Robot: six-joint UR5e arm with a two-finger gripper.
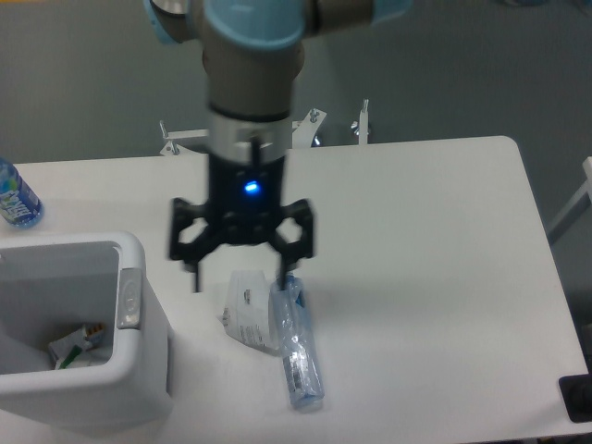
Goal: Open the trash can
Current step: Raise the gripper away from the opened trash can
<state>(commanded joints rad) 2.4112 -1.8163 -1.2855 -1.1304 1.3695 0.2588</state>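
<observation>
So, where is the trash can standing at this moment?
The trash can stands at the lower left of the camera view, on the table's near corner, its lid open. The empty plastic bottle lies to its right, and the open gripper hangs between them.

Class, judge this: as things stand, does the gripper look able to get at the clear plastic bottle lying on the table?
Probably yes. The open gripper hangs well above the bottle, with nothing over it; only a crumpled wrapper lies alongside.

The white boxy trash can point(139, 370) sits at the frame's 8 o'clock corner, open-topped, litter visible inside, grey oval push-button point(129, 298) on its right rim.
</observation>
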